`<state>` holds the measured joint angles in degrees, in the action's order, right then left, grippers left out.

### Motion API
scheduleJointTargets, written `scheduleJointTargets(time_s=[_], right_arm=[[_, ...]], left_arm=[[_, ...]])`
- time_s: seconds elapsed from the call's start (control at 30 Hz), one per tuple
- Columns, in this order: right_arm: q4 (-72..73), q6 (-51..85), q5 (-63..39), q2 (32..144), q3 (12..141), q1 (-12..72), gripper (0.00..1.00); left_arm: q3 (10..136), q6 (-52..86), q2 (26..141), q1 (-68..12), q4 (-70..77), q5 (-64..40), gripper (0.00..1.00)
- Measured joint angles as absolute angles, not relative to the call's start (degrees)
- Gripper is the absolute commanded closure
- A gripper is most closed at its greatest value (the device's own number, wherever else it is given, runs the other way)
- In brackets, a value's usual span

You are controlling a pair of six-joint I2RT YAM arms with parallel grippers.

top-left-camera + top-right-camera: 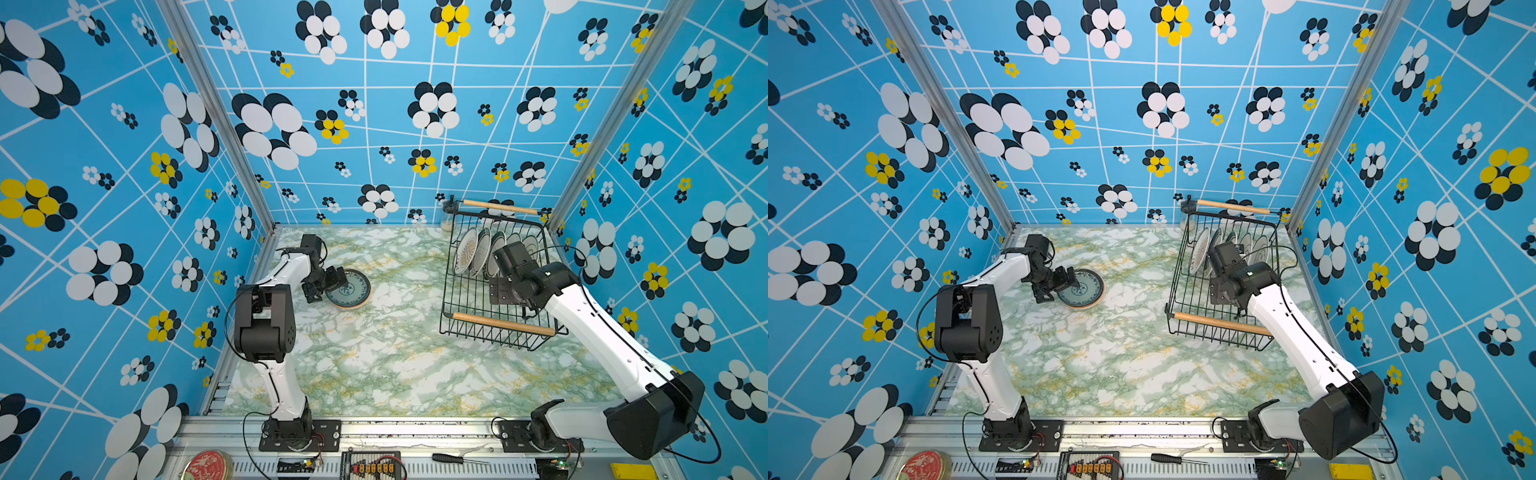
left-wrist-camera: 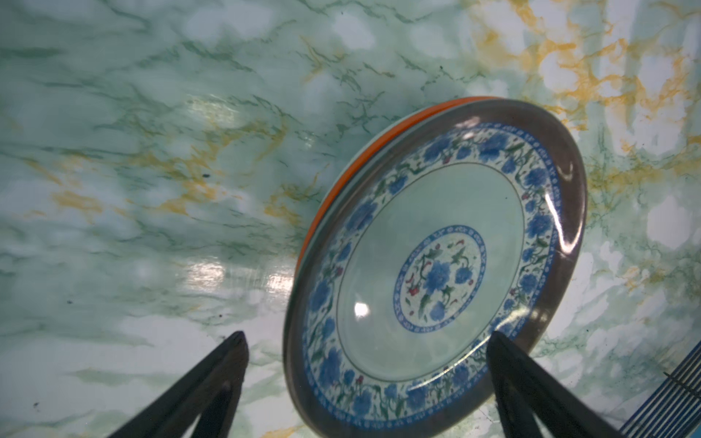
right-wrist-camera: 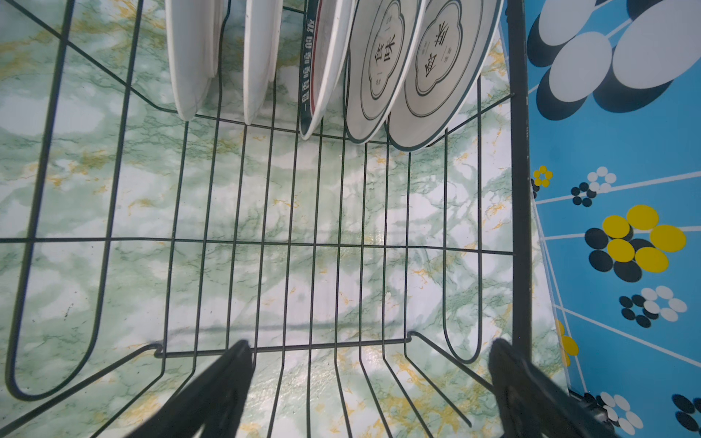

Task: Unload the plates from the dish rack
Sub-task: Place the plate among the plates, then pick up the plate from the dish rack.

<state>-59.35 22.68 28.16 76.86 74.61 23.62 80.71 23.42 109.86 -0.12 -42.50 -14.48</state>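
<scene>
- Hovering the right gripper [image 3: 370, 343] over the bare near half of the rack [image 3: 519, 189], fingers spread wide, gripping nothing.
- Holding the left gripper [image 2: 366, 337] low at the left edge of the stack [image 1: 351, 289] on the table [image 1: 395, 357], fingers wide apart, clasping nothing; one finger overlapping the rim in the wrist view, contact impossible to tell.
- Lying flat on top of that stack: the blue plate [image 2: 436, 265], with an orange plate [image 2: 362, 156] peeking out beneath, both well apart from the rack.
- Probably best here: lifting the left gripper straight up before swinging away, avoiding dragging the top plate off centre.
- Likely calling for the right gripper reaching toward the far row: pinching one upper rim only, drawing it straight up out of its slot, avoiding clipping the neighbours.
- Standing on edge at the rack's far end: five plates [image 3: 322, 68], namely two white ones [image 3: 189, 57], one dark-rimmed with lettering, and two emblem ones [image 3: 444, 57] leaning close together.
- Sitting just beyond the rack's far corner: a small jar [image 1: 448, 218].
</scene>
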Motion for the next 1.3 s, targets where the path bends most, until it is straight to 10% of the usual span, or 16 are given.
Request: scheduleJointTargets(time_s=[1.3], right_arm=[[-48.29,17.3,12.64,83.09,76.09,16.21,0.01]], left_arm=[[91.96,20.78,111.53,-6.2,-56.42,-2.87,0.01]])
